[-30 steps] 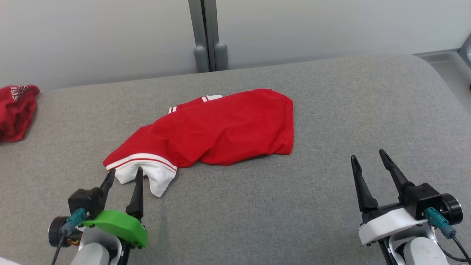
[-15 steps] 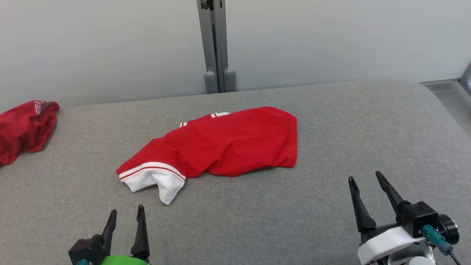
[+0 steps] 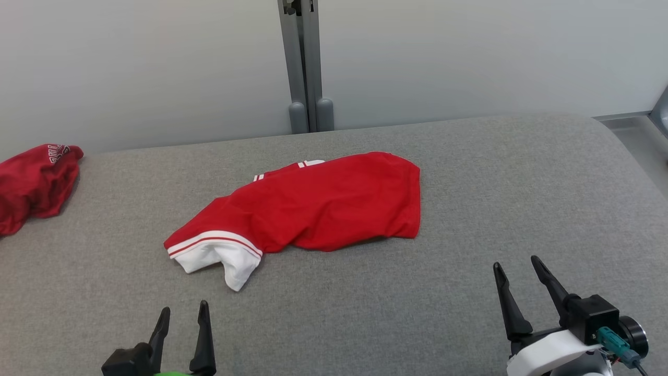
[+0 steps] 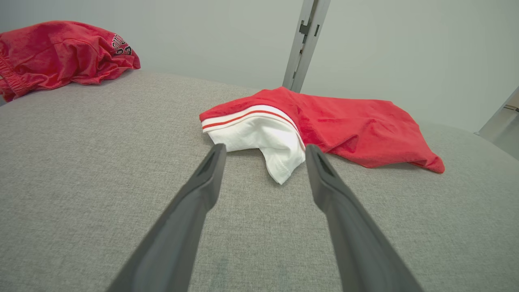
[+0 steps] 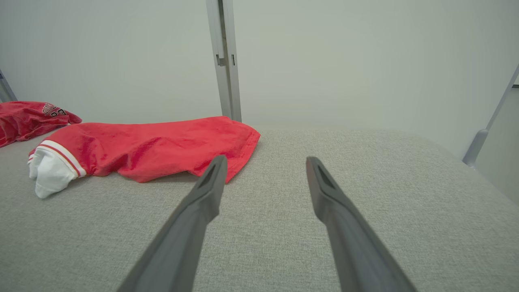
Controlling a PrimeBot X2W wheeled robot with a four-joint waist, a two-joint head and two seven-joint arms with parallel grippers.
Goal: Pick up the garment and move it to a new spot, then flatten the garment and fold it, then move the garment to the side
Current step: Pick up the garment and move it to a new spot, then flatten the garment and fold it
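The grey table (image 3: 496,172) runs right up to the pale wall (image 3: 469,52) at the back, and its far right corner curves off in a soft round. There is plenty of bare surface to work over: a broad stretch to the right of the garment (image 3: 334,201), a strip along the near side between it and both claws, and another open patch on the left. The garment lies near the middle of the table, a little toward the back, touching neither claw. The left gripper (image 3: 185,307) hangs low at the near edge, its two fingers spread apart with nothing between them, pointing toward the white sleeve (image 3: 219,258) but short of it. The right gripper (image 3: 515,262) sits well off to the right over bare table, likewise spread and empty. Counting up: two red pieces of clothing, the garment in the middle and a bundle (image 3: 31,180) at the far left edge; two grippers, each with two fingers; one grey post (image 3: 305,62) rising behind the table, with two rounded stubs at its foot. The table top is a coarse woven grey fabric. The garment is soft red cloth, folded into a rough slanted oblong with shallow creases, its right hem straight, its left end closing in the white sleeve trimmed with a red stripe; a bit of white striping peeks out at its far edge. The bundle is darker red and crumpled, with white lettering. The fingers are dark, slim and taper to points.
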